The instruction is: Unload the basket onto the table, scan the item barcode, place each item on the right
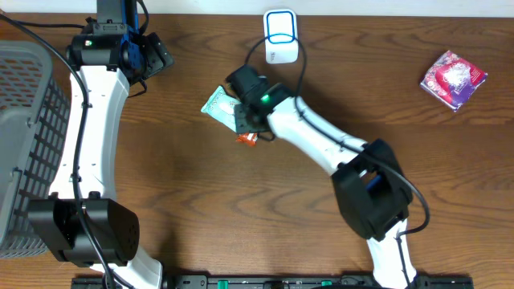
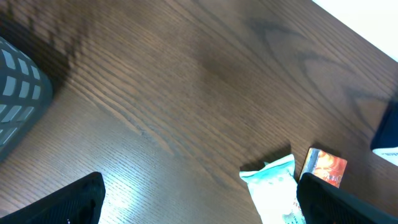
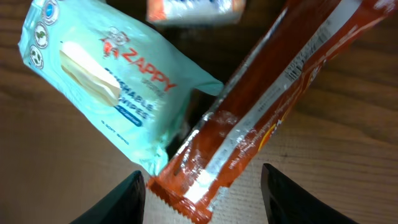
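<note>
Right wrist view: right gripper (image 3: 202,186) straddles the red snack bar (image 3: 267,106), jaws apart. Likely aim: lifting it toward the scanner (image 1: 281,36).

Mock shop checkout: barcode scanner (image 1: 281,36), plastic basket (image 1: 24,144), packaged goods (image 1: 454,78) on table (image 1: 201,201)

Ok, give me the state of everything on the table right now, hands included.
Left hand: open, empty.
Right hand: jaws apart, straddling the snack bar, no grip visible.
Snack bar: flat on the table, beside the wipes pack.
Wipes pack: flat, label up.
Scanner: untouched, at the far edge.
Purple packet: lying alone, untouched.
</note>
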